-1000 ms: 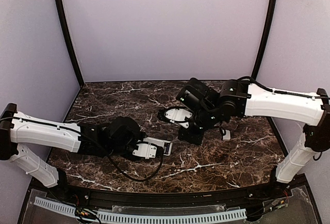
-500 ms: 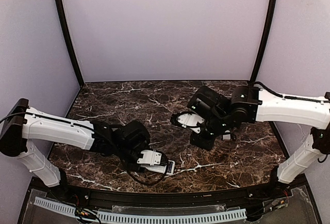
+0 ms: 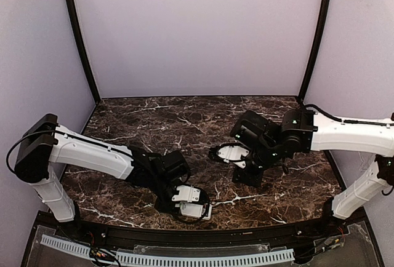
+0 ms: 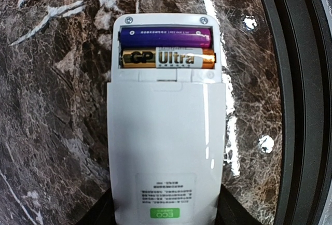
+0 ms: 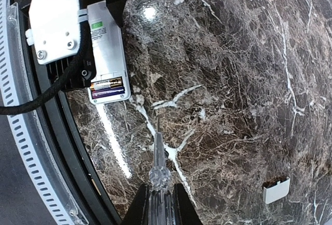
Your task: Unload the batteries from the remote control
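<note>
Where the fixed overhead camera looks down on the dark marble table [image 3: 154, 119], the left arm reaches from the left side to the near edge. There the left gripper [image 3: 192, 204] pinches the remote control [image 3: 202, 211], which sits close to the black rail [image 3: 258, 231] at the table's front, about midway across. The right arm comes in from the right. The right gripper [image 3: 247, 176] points down at the marble, behind and to the right of the remote control and apart from it.

Left wrist view: the remote control is seen back side up, its nearer end clamped between two dark fingers [image 4: 98, 214], one on each long side. The battery compartment at the far end is uncovered and holds two cells side by side: a purple battery [image 4: 166, 37] outermost and a gold-and-black battery [image 4: 168, 58] marked "GP Ultra" next to it. The rail runs along the right of the frame.

Right wrist view: the right gripper's jaws are pressed together on a clear-handled pointed tool [image 5: 158, 165]. Its thin tip points toward the open end of the remote control but stands apart from it; whether the tip touches the marble cannot be told. Both cells show in the compartment. A small white squarish piece [image 5: 276, 190] lies on the table at lower right, well apart from the remote control. A white perforated strip [image 5: 21, 131] runs beyond the rail at the left.
</note>
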Controlling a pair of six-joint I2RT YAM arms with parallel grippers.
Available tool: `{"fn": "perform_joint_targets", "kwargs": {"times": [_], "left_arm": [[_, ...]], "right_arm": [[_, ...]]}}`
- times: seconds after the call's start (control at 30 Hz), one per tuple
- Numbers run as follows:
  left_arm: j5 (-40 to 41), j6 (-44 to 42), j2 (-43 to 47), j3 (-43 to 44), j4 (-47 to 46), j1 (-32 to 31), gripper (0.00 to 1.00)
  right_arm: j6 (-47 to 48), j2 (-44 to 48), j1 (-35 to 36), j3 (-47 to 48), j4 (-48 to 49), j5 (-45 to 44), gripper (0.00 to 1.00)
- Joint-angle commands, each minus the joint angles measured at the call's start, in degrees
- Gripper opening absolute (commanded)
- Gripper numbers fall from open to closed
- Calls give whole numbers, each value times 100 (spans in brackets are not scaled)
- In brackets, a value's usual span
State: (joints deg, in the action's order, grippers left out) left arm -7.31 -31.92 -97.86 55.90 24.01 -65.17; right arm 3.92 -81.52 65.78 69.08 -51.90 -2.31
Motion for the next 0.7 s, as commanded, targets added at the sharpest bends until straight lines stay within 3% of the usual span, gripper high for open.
{"fn": "perform_joint_targets", "kwargs": {"times": [0.0,0.1,0.2,0.27,0.37,0.57,0.67], "left_arm": [[136,77,45,-27,55,-31,43],[223,76,123,-98,7,-30,59],[364,174,348,-240,-141,-31,87],[473,275,586,-356,-279,-31,97],[635,479,1058,-559,-502,-31,98],[2046,1237,2143,-1490,-1811,-31,99],[1583,856,2598,-1998,-1943,-19,97]], "right_arm": [[467,11,55,85,166,347,0],[658,-103,58,208,147,326,0],[771,-206,53,316,93,278,0],[816,-253,58,348,88,255,0],[858,-269,57,373,76,250,0],[948,-194,49,458,84,288,0],[998,-238,48,544,44,450,0]]}}
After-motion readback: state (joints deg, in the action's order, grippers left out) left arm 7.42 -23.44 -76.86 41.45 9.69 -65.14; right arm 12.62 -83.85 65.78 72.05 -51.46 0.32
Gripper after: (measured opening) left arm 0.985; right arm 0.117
